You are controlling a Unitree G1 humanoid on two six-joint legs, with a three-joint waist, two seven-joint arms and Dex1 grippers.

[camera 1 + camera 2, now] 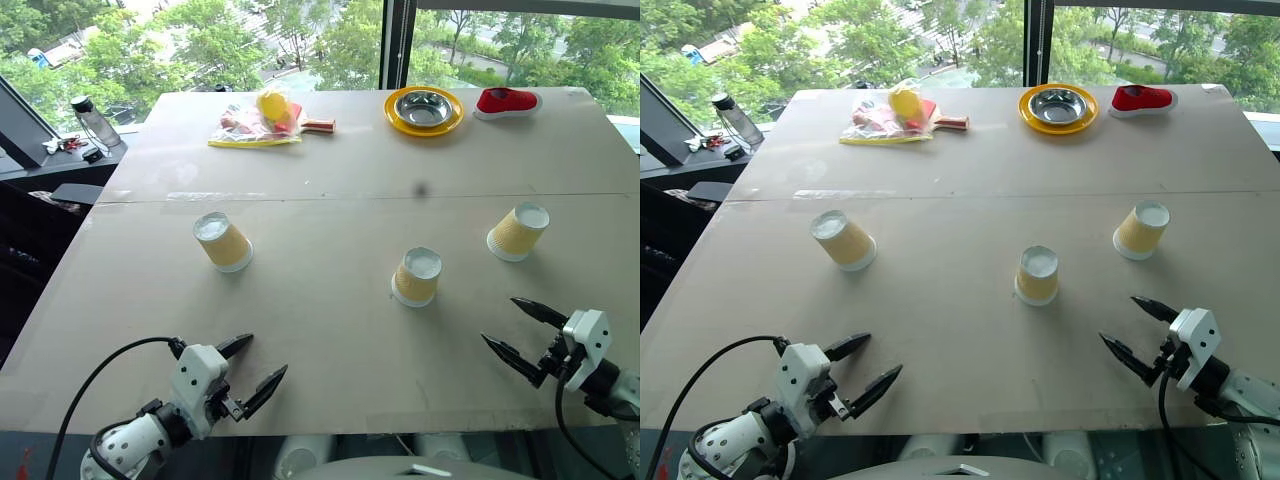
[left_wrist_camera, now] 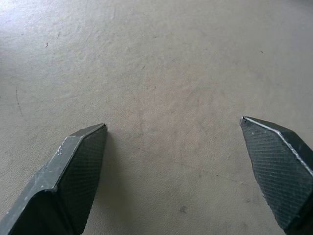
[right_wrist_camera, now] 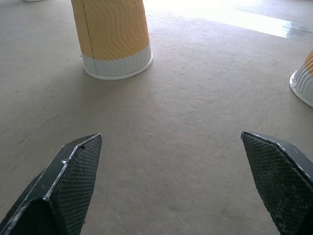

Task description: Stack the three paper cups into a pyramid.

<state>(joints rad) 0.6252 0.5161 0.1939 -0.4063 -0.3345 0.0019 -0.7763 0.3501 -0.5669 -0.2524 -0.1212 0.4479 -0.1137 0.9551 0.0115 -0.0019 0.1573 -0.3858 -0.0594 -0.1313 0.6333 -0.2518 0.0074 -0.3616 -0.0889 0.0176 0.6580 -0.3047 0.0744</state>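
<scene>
Three paper cups stand upside down and well apart on the beige surface, each with ribbed yellow-orange sides, a white band at the rim against the board and a white base facing up: the left cup, the middle cup and the right cup. None touches another, and nothing is stacked. The surface is matte and board-like, with a seam running across it beyond the cups. At the far edge a shiny steel bowl, with nothing seen in it, sits in a round yellow plate; just beside it lies a red shoe with a white sole. Farther left is a clear plastic bag holding a yellow item and a red paddle with a wooden handle. A clear bottle stands off the surface's left side. Near the front edge, the left gripper hovers with its black, pointed, cross-hatched jaws spread wide and holding nothing; the right gripper does likewise, near the middle cup.
</scene>
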